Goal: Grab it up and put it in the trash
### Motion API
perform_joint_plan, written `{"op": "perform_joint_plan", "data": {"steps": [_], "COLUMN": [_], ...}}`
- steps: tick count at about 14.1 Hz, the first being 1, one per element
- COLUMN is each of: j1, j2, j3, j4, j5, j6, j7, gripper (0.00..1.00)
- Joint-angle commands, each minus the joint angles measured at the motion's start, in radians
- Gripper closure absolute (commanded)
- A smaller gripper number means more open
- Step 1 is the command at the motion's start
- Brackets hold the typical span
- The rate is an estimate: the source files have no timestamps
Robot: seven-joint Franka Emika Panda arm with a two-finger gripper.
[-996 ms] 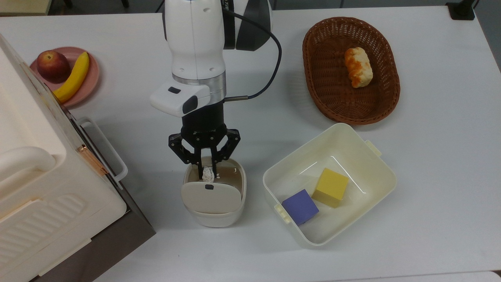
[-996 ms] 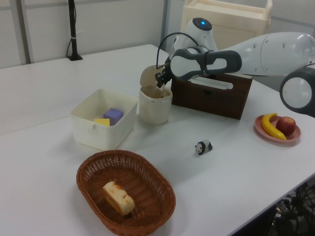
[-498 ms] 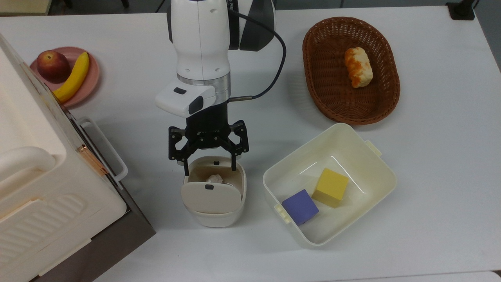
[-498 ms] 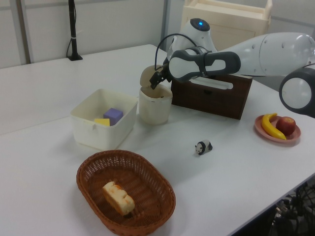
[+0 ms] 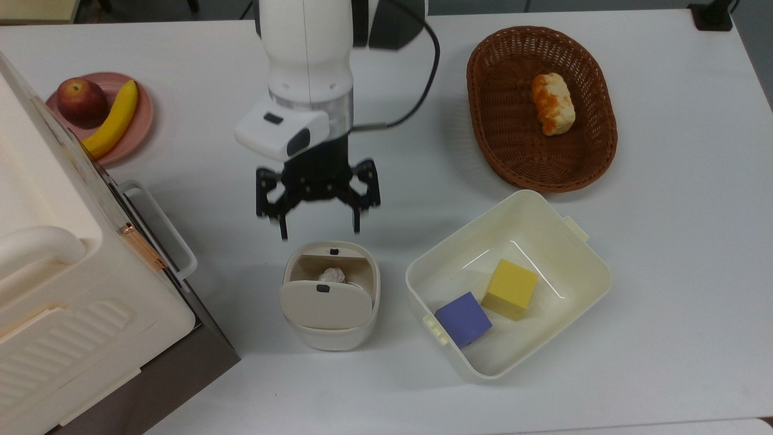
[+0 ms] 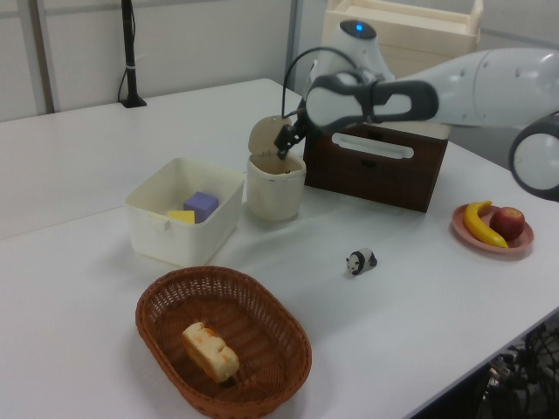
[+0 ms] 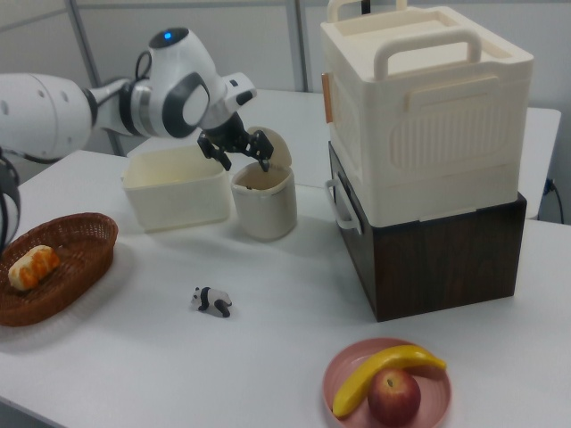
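**Gripper pulling back, paper left in bin**

Rising off the bin (image 5: 330,296) since a second ago, the gripper (image 5: 318,232) is now hanging clear of the rim with its fingers spread wide and holding nothing; back then they were pinched on the paper ball (image 5: 331,275) inside the opening. The ball is now lying in the bin, just below the gripper in the top view, partly tucked under the swung-back flap.

The left view is showing the gripper (image 6: 284,150) at the bin's (image 6: 274,188) mouth, but the ball is hidden there by the wall. The right view is showing the gripper (image 7: 243,159) above the bin (image 7: 264,205), with a panda (image 7: 212,301) well in front. The arm is cut off at the top view's upper edge.
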Motion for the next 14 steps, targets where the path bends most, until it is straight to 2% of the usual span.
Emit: {"op": "perform_joint_plan", "data": {"steps": [1, 2, 4, 7, 9, 14], "j1": [-0.001, -0.002, -0.022, -0.048, -0.048, -0.065], "j2": [-0.144, -0.175, -0.253, -0.319, -0.327, -0.384], "j3": [-0.007, -0.007, -0.013, -0.013, -0.012, -0.01], "j4": [-0.046, -0.048, -0.046, -0.048, -0.048, -0.061], "j5": [0.009, 0.011, 0.075, 0.098, 0.09, 0.093], "j6": [-0.287, -0.353, -0.531, -0.626, -0.654, -0.662], "j7": [0.025, 0.025, 0.076, 0.168, 0.216, 0.209], "gripper": [0.0, 0.0, 0.0, 0.0, 0.0, 0.0]}}
